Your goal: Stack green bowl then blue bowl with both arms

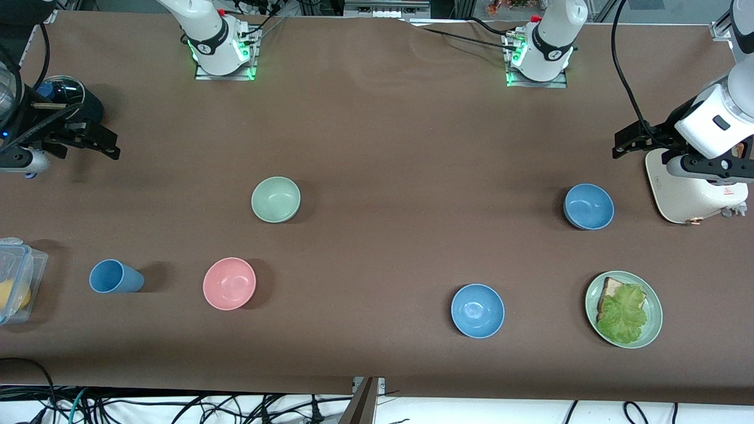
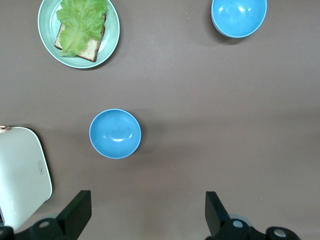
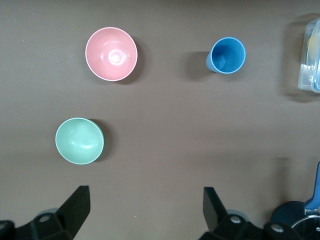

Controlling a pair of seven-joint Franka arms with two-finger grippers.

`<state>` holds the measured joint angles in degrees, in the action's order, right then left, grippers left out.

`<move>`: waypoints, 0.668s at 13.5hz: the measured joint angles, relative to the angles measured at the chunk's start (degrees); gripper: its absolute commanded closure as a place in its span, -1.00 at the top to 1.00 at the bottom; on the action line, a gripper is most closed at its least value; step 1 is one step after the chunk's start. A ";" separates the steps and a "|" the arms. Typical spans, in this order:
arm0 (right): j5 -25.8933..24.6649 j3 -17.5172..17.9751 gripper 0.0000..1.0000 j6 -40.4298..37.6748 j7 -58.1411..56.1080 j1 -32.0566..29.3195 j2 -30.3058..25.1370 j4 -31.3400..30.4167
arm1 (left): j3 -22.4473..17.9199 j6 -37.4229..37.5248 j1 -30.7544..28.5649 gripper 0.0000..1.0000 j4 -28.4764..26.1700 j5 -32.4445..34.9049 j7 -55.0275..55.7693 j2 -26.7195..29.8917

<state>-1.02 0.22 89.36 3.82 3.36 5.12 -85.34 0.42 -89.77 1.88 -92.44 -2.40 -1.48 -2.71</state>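
Green bowl (image 1: 275, 199) on the brown table (image 1: 377, 147), toward the right arm's end, standing alone with nothing in it. Pink bowl (image 1: 229, 283) nearer the front camera than it, well apart. Blue cup (image 1: 115, 277) beside the pink bowl, standing upright, closer still to the table's end. Clear box (image 1: 17, 285) with something yellow inside, cut off at the edge of the picture.

Two blue bowls toward the left arm's end, both empty. One blue bowl (image 1: 588, 206) near the white machine (image 1: 689, 188). Other blue bowl (image 1: 477, 310) nearer the front camera, beside the green plate (image 1: 652, 318) with bread (image 1: 609, 290) and lettuce (image 1: 624, 313).

Right gripper (image 3: 145, 212) up high over the table's end, well apart from the green bowl, fingers spread wide, holding nothing. Dark round thing beside it, hard to make out. Left gripper (image 2: 147, 212) up over the table near the white machine, fingers spread wide too, holding nothing. No bowl on another bowl yet.
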 measured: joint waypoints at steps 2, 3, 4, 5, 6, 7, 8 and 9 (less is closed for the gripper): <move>0.00 0.00 0.99 0.23 -0.01 0.00 0.00 0.00 | 0.00 0.00 0.00 1.00 0.00 0.00 0.00 0.00; 0.00 0.00 0.99 0.42 -0.01 0.00 0.00 0.00 | 0.00 0.00 0.00 1.00 0.00 0.00 0.00 0.00; 0.00 0.00 0.99 0.51 -0.02 0.00 0.00 0.00 | 0.00 0.00 0.00 1.00 0.00 0.00 0.00 0.00; 0.00 0.00 0.99 0.55 -0.02 0.00 0.00 0.00 | 0.00 0.00 0.00 1.00 0.00 0.00 0.00 0.00; 0.00 0.00 0.99 0.57 -0.03 0.00 0.00 0.00 | 0.00 0.00 0.00 1.00 0.00 0.00 0.00 0.00; 0.00 0.00 0.99 0.57 -0.03 0.00 0.00 0.00 | 0.00 0.00 0.00 1.00 0.00 0.00 0.00 0.00; 0.00 0.00 0.99 0.58 -0.03 0.00 0.00 0.00 | 0.00 0.00 0.00 1.00 0.00 0.00 0.00 0.00; 0.00 0.00 0.99 0.58 -0.03 0.00 0.00 0.00 | 0.00 0.00 0.00 1.00 0.00 0.00 0.00 0.00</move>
<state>-1.02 0.22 89.93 3.79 3.36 5.12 -85.34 0.42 -89.77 1.88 -92.43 -2.40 -1.48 -2.71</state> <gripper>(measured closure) 0.000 0.000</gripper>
